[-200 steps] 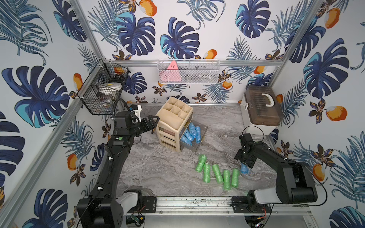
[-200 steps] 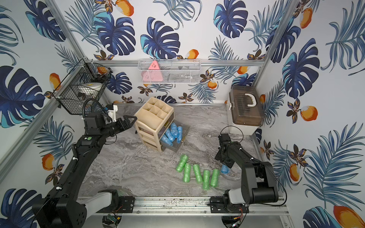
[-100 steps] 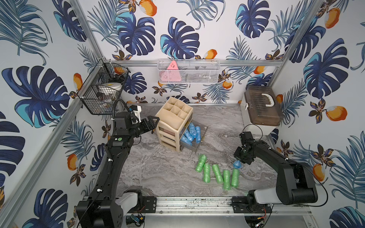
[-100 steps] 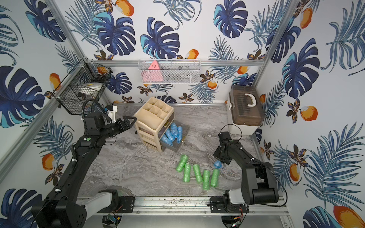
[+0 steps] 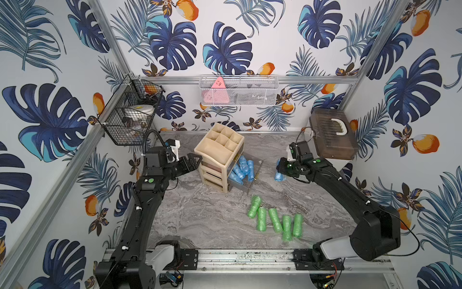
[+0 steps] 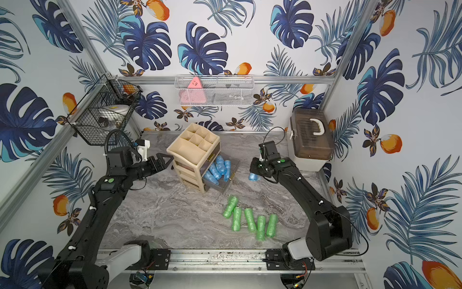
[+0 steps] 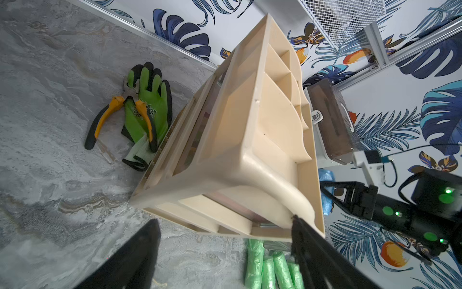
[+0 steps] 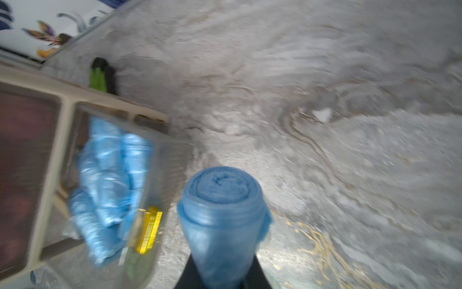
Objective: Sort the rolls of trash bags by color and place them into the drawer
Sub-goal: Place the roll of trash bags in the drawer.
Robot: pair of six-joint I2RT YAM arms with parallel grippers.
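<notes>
Both top views high over the front edge, looking down across the whole bench (image 5: 212, 225), nearly identical, left wrist view close against the beige organizer (image 7: 250, 155), right wrist view blurred, close over a blue roll (image 8: 222, 215), both wrist views sharing the organizer.

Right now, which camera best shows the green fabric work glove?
Left wrist view: the green fabric work glove lies whole beside the beige plastic drawer unit. The right wrist view catches a blurred sliver; neither top view shows it.

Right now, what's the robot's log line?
right end effector: shut on blue roll | left end effector: open, by organizer | green rolls: on table
</notes>
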